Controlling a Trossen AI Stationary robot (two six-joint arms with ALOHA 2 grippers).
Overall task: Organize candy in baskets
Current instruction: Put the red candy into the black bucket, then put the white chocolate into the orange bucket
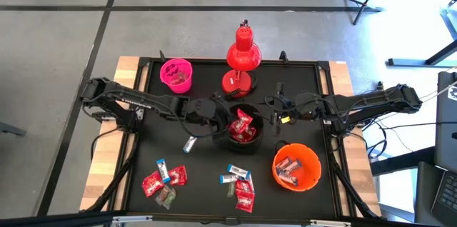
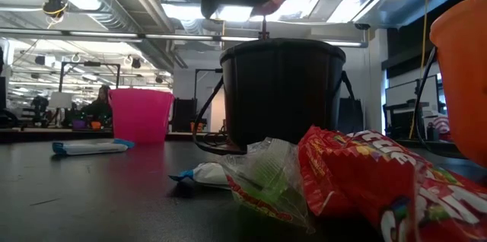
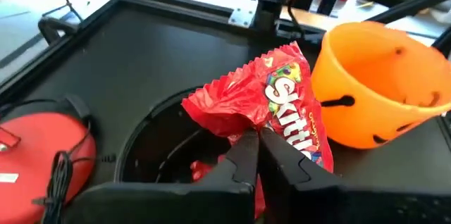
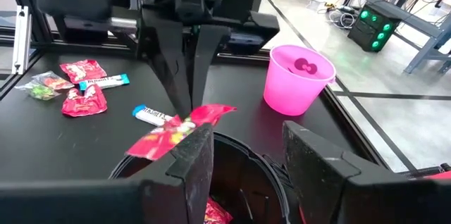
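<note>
Red candy [image 3: 282, 101] hanging over black basket [image 1: 243, 133], left gripper [image 3: 255, 141] pinching its edge for dropping in; right gripper [image 4: 243, 155] waiting spread, nearby.

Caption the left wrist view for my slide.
Left gripper holds a shiny red wrapped candy over the round black plastic basket.

red candy wrapper [image 3: 282, 104] | text "Skittles" | other packets unreadable
</note>
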